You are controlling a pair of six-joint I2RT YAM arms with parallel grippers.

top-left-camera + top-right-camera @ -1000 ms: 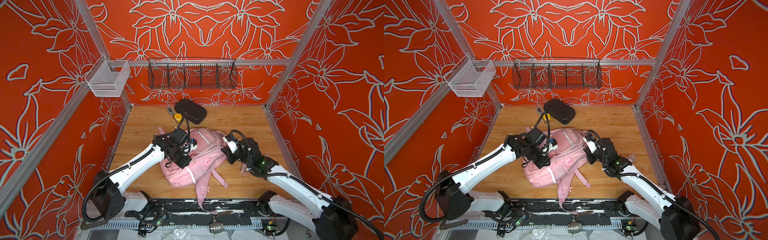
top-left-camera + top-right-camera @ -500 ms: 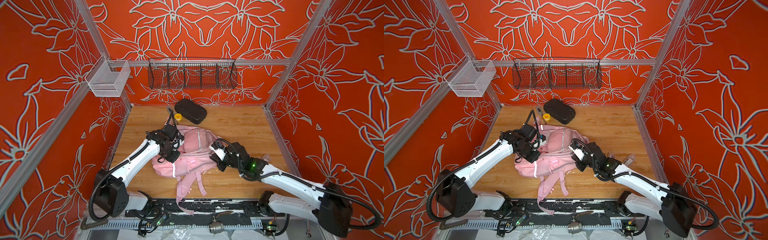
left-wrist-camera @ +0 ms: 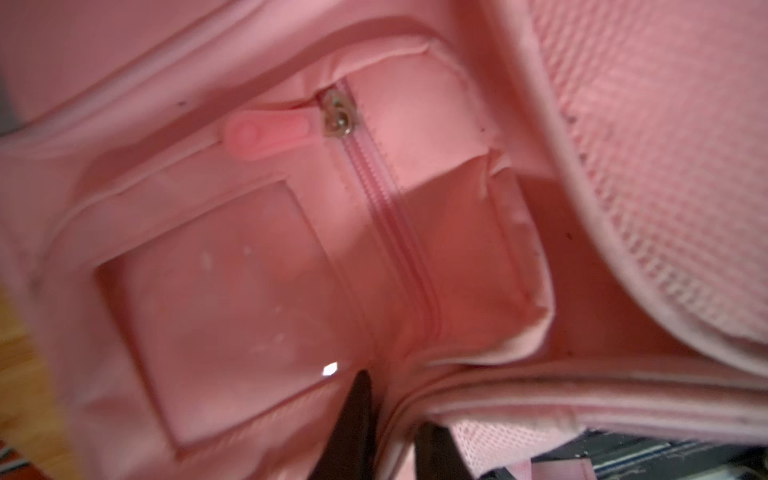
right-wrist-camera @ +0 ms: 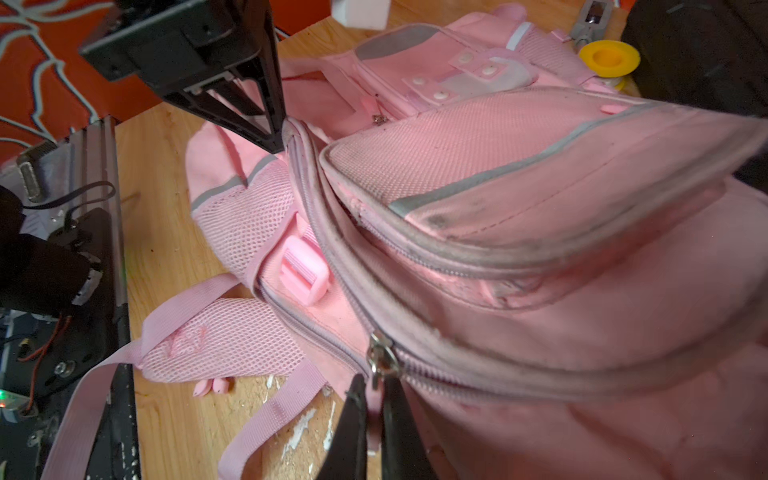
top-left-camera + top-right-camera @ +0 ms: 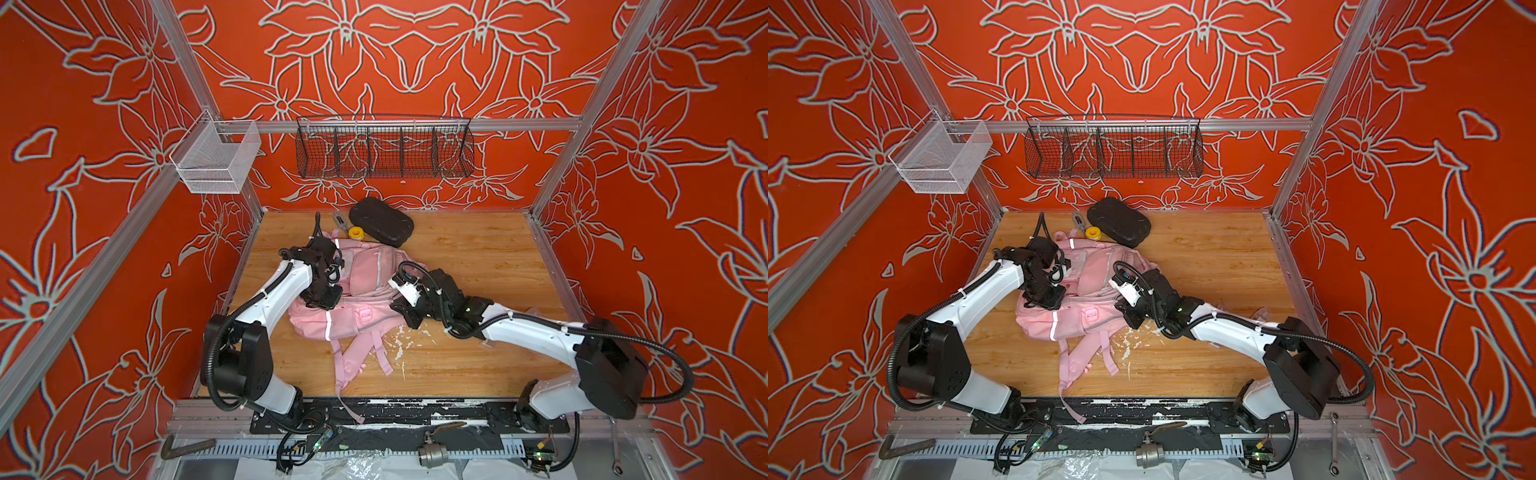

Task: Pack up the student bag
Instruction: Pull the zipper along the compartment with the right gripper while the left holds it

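Zipper pull (image 4: 380,357) on the student bag (image 5: 365,291) is pinched by the right gripper (image 4: 374,380), probably for unzipping; left gripper (image 3: 395,411) straddles a bag seam (image 3: 498,378) as anchor, clamping unclear.

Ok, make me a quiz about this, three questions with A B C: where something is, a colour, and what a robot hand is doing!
1. Where is the black case? A at the back of the table, behind the pink bag. B on the pink bag. C in the air.
2. What colour is the little roll beside it? A blue. B green. C yellow.
3. What is the right hand doing? A open, touching nothing. B shut on the zip pull. C holding the black case.
Answers: A, it lies beyond the pink bag; C, it is bright yellow; B, its fingers pinch the zip pull.
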